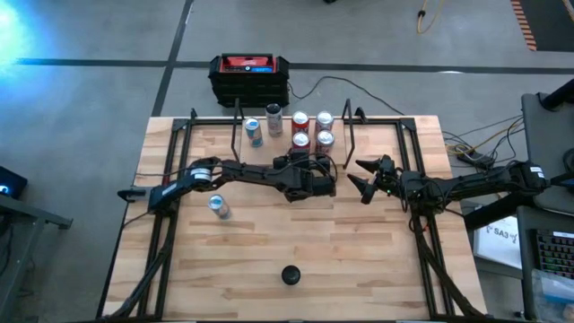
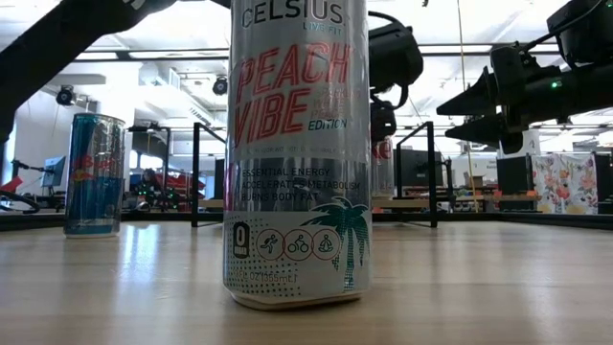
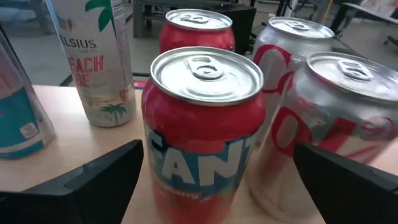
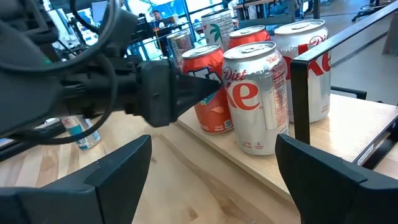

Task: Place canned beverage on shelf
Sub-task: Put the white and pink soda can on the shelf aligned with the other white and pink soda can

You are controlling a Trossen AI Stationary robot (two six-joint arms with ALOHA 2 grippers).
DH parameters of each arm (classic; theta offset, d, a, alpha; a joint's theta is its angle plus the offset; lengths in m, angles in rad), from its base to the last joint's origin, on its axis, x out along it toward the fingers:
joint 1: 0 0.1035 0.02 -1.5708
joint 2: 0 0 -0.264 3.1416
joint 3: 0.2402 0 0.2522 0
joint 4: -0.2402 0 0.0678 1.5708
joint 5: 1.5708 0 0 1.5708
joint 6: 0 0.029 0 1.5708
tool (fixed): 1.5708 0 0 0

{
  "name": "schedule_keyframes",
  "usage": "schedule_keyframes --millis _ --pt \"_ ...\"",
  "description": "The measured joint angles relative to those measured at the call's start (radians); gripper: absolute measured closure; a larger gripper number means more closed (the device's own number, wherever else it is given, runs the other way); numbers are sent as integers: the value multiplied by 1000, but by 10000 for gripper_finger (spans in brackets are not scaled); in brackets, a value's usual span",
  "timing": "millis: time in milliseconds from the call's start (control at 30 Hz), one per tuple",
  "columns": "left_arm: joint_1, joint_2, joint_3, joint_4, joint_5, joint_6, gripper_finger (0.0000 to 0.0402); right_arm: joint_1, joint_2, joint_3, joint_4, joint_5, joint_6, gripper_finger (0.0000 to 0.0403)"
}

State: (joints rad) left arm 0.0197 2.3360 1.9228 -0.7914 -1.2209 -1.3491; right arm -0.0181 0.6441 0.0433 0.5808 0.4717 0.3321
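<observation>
The shelf (image 1: 269,144) is a light-wood plank with black rod uprights, standing at the table's far middle. Several cans stand upright on it. Among them are a red Fanta can (image 3: 202,130), two silver Diet Coke cans (image 3: 336,118), a second red can (image 3: 196,28) and a tall white Celsius can (image 3: 93,56). My left gripper (image 3: 217,149) is open at the shelf's near edge, with one finger on either side of the Fanta can (image 1: 301,141). My right gripper (image 1: 360,181) hangs open over the table, right of the shelf, with nothing between its fingers (image 4: 118,174).
A blue-and-silver can (image 1: 218,207) stands on the table left of centre. A tall Celsius can (image 2: 297,153) fills the low view. A black round object (image 1: 289,274) sits near the front edge. A black-and-red box (image 1: 249,76) lies beyond the far edge.
</observation>
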Motion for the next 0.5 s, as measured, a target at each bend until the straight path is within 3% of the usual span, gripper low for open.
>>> schedule_keyframes --millis 267,500 --pt "-20 -1 38 -148 19 -44 2 0 0 0 0 0 0 76" --pt "-41 -1 147 -407 216 -185 2 0 0 0 0 0 0 76"
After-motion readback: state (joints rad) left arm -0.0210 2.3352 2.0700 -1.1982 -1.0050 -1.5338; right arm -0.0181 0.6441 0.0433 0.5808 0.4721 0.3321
